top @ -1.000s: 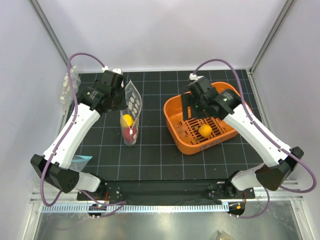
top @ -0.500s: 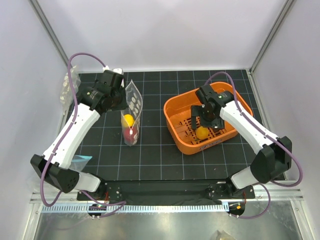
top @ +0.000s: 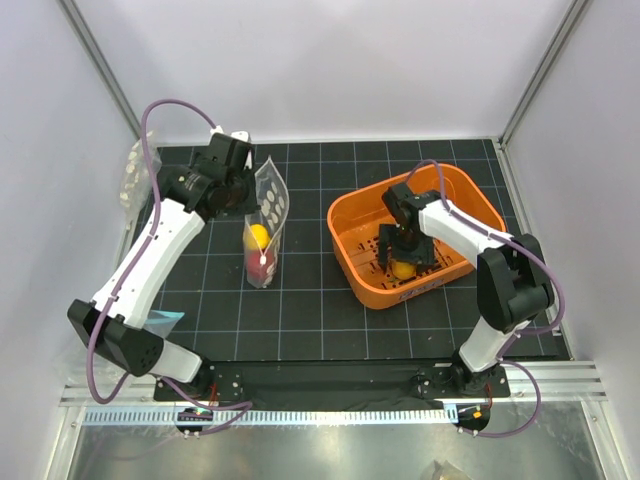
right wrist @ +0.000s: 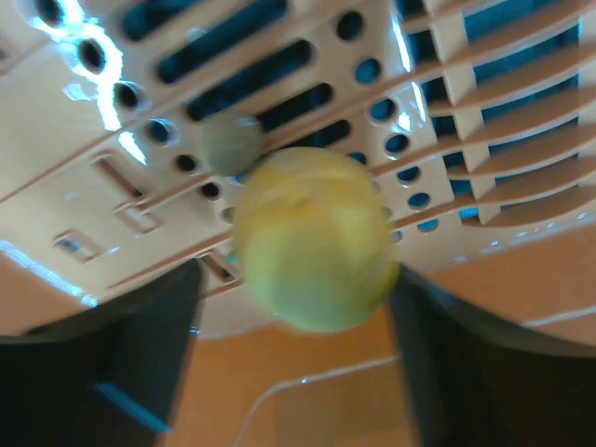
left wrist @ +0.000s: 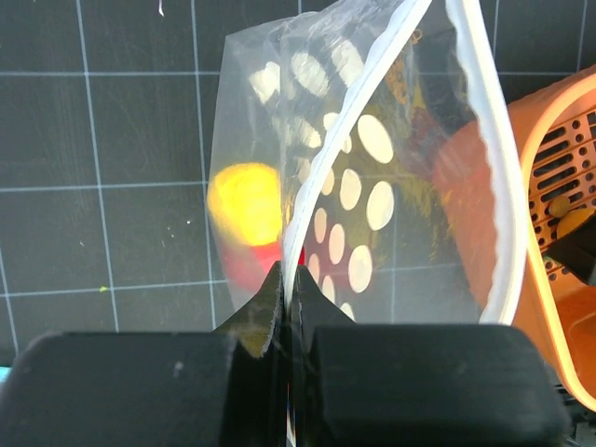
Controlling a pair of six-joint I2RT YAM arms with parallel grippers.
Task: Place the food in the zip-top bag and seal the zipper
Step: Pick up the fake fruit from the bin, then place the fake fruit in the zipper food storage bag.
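Within the last second the right hand (top: 402, 258) has dropped from above the far part of the orange basket (top: 345, 215) down to its slotted floor. Its fingers now stand spread on either side of the last yellow-orange fruit (right wrist: 312, 237), not yet closed, so the pick looks about to start.

The left hand (left wrist: 287, 289), pressed together, pinches one lip of the zip-top bag (top: 266, 205) and holds it up at the counter's far-left middle. A yellow fruit (top: 257, 238) and a red fruit (top: 262, 264) already lie inside, and the zipper (left wrist: 491, 168) gapes unsealed.

The basket's wall stands between fruit and bag. The bag's mouth is narrow and floppy. A bundle of clear plastic (top: 130, 180) lies at the far-left edge, out of the way.
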